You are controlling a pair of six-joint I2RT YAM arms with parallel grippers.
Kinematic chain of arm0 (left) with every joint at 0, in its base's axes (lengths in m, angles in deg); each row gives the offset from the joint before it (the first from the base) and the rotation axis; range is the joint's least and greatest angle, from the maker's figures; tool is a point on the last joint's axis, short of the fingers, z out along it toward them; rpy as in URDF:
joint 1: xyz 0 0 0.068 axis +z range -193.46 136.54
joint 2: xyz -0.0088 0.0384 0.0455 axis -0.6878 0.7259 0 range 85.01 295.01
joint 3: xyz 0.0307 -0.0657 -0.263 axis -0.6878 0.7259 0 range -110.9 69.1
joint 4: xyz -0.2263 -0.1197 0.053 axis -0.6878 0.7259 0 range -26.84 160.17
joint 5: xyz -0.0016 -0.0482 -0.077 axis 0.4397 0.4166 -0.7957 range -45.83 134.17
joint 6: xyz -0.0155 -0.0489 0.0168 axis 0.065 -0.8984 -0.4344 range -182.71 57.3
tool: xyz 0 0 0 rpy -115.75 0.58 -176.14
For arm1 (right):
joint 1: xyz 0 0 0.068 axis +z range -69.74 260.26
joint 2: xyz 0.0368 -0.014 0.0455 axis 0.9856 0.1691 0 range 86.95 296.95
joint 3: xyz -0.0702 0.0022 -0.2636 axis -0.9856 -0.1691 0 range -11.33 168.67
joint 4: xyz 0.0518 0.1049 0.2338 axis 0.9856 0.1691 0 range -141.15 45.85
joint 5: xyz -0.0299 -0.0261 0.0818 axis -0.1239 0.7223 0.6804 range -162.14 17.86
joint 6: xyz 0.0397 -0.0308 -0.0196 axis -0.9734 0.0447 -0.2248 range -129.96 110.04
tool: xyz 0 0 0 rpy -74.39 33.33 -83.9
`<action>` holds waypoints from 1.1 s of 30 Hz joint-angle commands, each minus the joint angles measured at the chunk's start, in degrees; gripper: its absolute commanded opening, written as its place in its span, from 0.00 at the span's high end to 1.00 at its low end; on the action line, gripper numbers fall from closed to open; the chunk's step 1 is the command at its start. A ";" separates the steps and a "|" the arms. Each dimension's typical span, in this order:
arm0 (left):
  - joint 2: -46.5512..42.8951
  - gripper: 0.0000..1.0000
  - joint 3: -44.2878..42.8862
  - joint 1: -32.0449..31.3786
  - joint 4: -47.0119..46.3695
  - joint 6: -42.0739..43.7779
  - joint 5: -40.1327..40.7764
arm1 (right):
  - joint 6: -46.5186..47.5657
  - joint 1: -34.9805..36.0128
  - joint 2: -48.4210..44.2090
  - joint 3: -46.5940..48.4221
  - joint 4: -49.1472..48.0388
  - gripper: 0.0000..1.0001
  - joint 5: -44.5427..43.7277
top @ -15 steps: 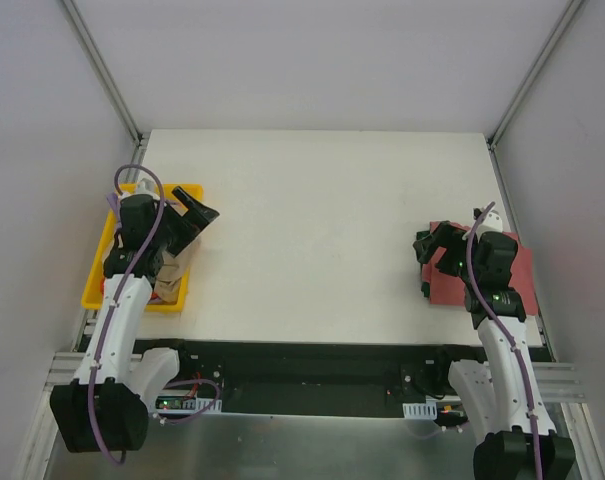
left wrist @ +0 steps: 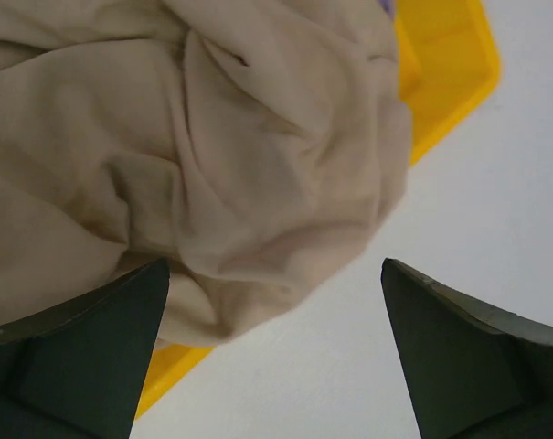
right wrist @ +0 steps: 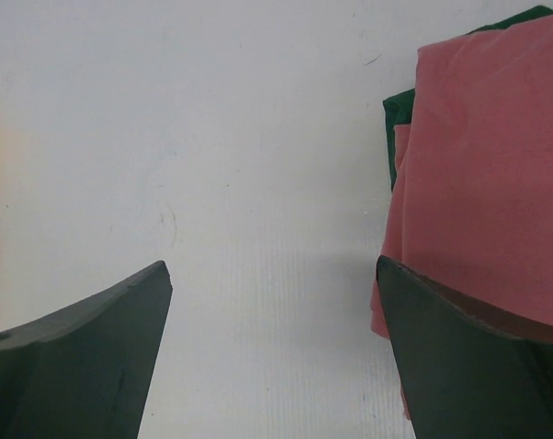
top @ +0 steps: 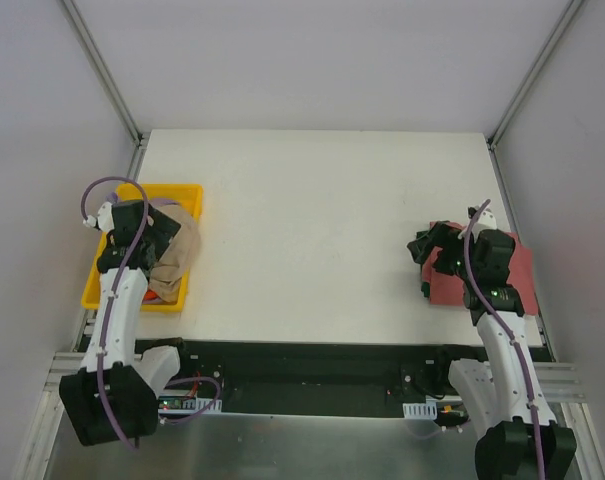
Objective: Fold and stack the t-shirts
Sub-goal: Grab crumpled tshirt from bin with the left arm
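Note:
A crumpled tan t-shirt point(top: 180, 256) fills the yellow bin point(top: 94, 293) at the table's left edge, with a bit of orange cloth point(top: 158, 295) showing under it. My left gripper point(top: 165, 238) hangs just above it, open and holding nothing. In the left wrist view the tan t-shirt point(left wrist: 212, 155) spills over the yellow bin point(left wrist: 450, 73) rim between my open left gripper point(left wrist: 274, 267) fingers. A folded dusty red t-shirt point(top: 512, 272) lies at the right edge. My right gripper point(top: 421, 268) stands open at its left side. The right wrist view shows the red t-shirt point(right wrist: 486, 165) over green cloth point(right wrist: 399, 110), beside the open right gripper point(right wrist: 271, 267).
The white table point(top: 312, 220) stretches between the bin and the red shirt. Grey walls with metal rails point(top: 102, 70) close in the left, right and far sides.
My left arm has swung back to the left and tipped down over the bin, onto the tan shirt. The right arm has barely moved.

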 commanded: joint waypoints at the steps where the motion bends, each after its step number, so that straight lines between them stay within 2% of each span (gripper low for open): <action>1: 8.14 0.01 -1.87 3.35 2.60 -1.65 -1.09 | -0.58 0.06 1.28 -0.59 -2.54 0.04 2.11; 4: 15.17 0.16 -5.03 3.62 1.99 0.37 -4.61 | -0.67 0.06 1.46 -0.77 -2.54 0.04 2.20; 6: 19.39 0.22 -6.52 3.80 2.07 0.37 -4.53 | -0.58 0.06 1.46 -0.94 -2.45 0.04 2.02; 8: 22.82 0.36 -7.32 3.71 1.99 -0.24 -5.49 | -0.49 0.06 1.29 -1.21 -2.45 0.04 1.58; 10: 24.33 0.54 -7.76 3.71 1.81 -0.59 -6.37 | -0.06 0.06 0.85 -1.21 -2.19 0.04 1.32; 11: 24.25 0.64 -7.85 3.71 1.81 -0.77 -6.38 | 0.21 0.06 0.67 -1.21 -2.10 0.04 1.06; 13: 23.20 0.74 -7.67 3.71 1.72 -1.30 -5.68 | 0.38 0.06 0.32 -1.21 -1.84 0.04 0.44; 18: 16.35 0.78 -7.41 3.71 1.81 -1.30 -2.87 | 0.74 0.06 0.76 -0.86 -1.84 0.04 0.18; 19: 14.86 0.88 -7.32 3.71 1.81 -1.39 -1.90 | 0.74 0.06 1.02 -0.68 -1.84 0.04 0.18; 21: 11.78 1.00 -7.84 3.71 1.81 -1.39 -1.19 | 0.91 0.06 1.29 -0.51 -1.93 0.04 0.09; 27: 3.95 1.00 -11.71 3.71 1.72 -0.51 -0.93 | 1.09 0.06 1.20 -0.33 -1.75 0.04 0.18; 33: -2.03 1.00 -21.89 3.71 1.64 1.24 4.16 | 1.44 0.06 0.06 0.20 -1.57 0.04 0.26</action>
